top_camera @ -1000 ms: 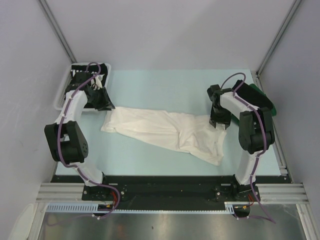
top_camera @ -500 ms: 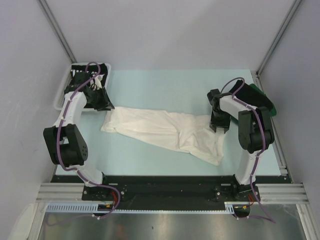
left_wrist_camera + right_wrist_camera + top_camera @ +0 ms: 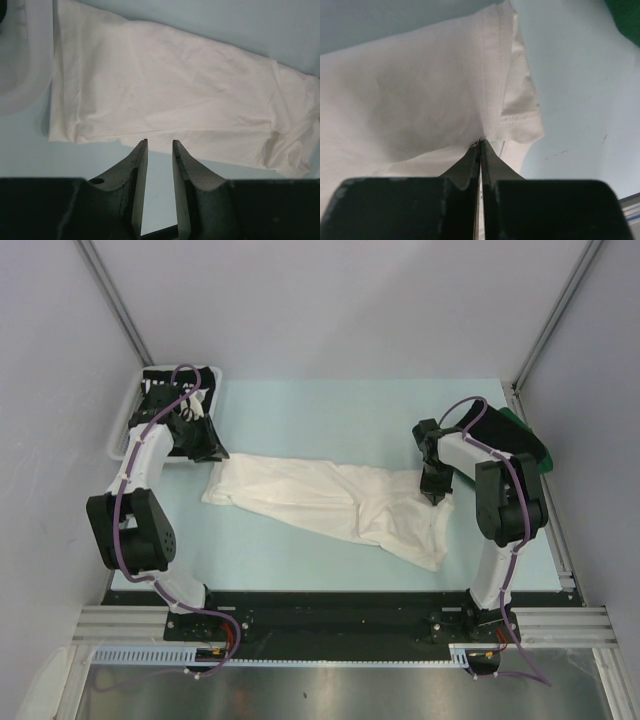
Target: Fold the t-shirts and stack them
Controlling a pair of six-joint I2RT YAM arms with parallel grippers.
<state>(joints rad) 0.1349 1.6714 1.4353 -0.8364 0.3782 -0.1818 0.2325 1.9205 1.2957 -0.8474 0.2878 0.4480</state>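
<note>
Folding has barely begun: the white tee (image 3: 330,502) lies rumpled across the worktop (image 3: 330,420). Your right end effector (image 3: 481,142) is clamped on its hem. Your left end effector (image 3: 160,145) hangs part-open and empty, just beside its other end.

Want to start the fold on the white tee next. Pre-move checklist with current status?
1. Right pincer shut on the white t-shirt at its hemmed edge: ok.
2. Left pincer gripping cloth: not ok; jaws apart, empty, over bare table just off the shirt's edge.
3. Shirt spread flat: not ok; right part is rumpled and folded over.
4. Shirt's left corner free of the basket: cannot tell; it lies right beside the rim.
5. Dark green t-shirt apart from the white one: ok.
</note>
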